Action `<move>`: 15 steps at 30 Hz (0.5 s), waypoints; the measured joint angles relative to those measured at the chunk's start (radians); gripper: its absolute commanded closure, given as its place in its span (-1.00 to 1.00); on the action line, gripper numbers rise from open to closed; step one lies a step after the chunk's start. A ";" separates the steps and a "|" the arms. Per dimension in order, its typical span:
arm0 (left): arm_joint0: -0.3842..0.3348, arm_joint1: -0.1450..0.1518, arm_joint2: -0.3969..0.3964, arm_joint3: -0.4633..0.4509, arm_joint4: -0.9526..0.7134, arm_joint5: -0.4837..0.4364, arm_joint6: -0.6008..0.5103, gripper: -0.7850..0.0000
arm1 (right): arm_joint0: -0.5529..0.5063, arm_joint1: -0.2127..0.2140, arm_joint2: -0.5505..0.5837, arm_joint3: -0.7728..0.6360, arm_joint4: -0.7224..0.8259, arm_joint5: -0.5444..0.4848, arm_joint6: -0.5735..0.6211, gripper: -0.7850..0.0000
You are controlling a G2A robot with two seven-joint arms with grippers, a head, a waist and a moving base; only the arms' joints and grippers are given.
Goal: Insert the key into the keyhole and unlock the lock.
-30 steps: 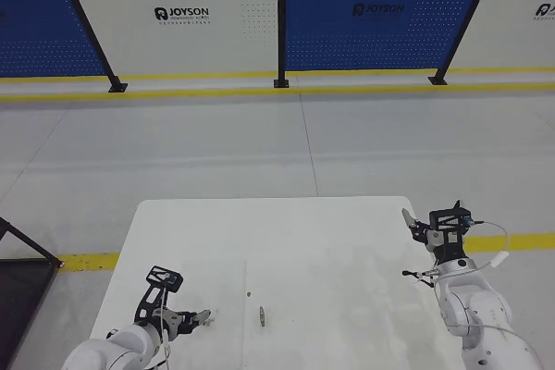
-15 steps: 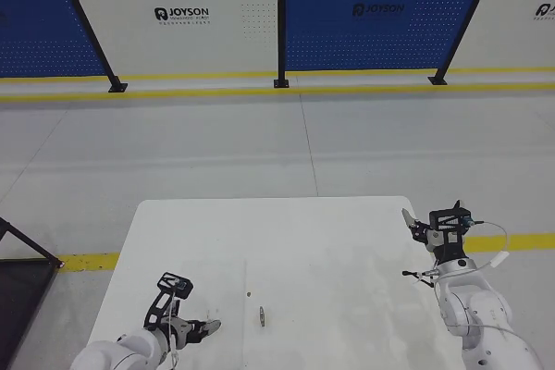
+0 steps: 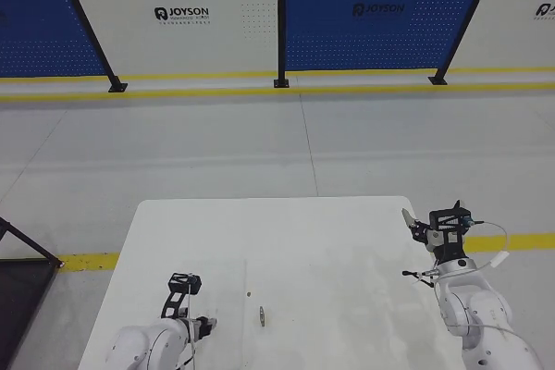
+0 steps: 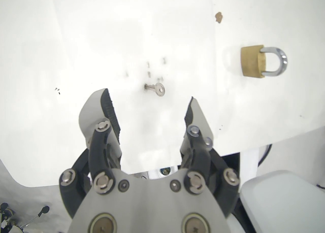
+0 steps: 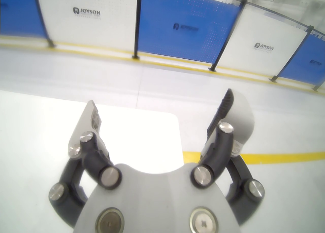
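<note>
Left pincer (image 4: pixel 148 99): released, its two grey fingers spread wide and nothing between them; it hangs low over the near left part of the white desk (image 4: pixel 101 28), seen in the top view at (image 3: pixel 203 326).
Left fingers (image 4: pixel 108 107): black ribbed pads face inward, and neither touches anything.
Key: a small silver metal key (image 4: pixel 155 88) stands upright on the desk just ahead of the left pincer's fingertips, roughly in line with the gap between them and apart from both.
Key direction: its round bow is at the top and its blade points down.
Lock: a brass padlock with a silver shackle (image 4: pixel 254 61) stands upright, well off to the left pincer's right and a little further ahead than the key; in the top view it sits at (image 3: pixel 260 316).
Lock direction: the shackle end points up from the desk, and both shackle legs meet the body.
Seam: a thin line in the desk surface (image 4: pixel 212 28) runs between key and padlock.
Speck: a small brown mark (image 4: pixel 218 17) sits beyond the padlock, just past the seam.
Right pincer (image 5: pixel 159 97): released and holding nothing, raised above the desk's far right corner (image 5: pixel 162 119), well apart from key and padlock; the top view shows it at (image 3: pixel 412 224).
</note>
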 measured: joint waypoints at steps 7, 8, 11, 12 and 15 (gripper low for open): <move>-0.064 -0.010 0.087 0.064 0.076 0.065 -0.015 0.15 | 0.000 0.000 0.000 0.000 0.000 0.000 0.000 -1.00; -0.068 -0.011 0.096 0.069 0.083 0.070 -0.016 0.16 | 0.000 0.000 0.000 0.000 0.000 0.000 0.000 -1.00; -0.081 -0.014 0.120 0.081 0.104 0.086 -0.025 0.22 | 0.000 0.000 0.000 0.000 0.000 0.000 0.000 -1.00; -0.086 -0.015 0.127 0.085 0.113 0.093 -0.029 0.24 | 0.000 0.000 0.000 0.000 0.000 0.000 0.000 -1.00; -0.096 -0.018 0.141 0.094 0.130 0.112 -0.038 0.25 | 0.000 0.000 0.000 0.000 0.000 0.000 0.000 -1.00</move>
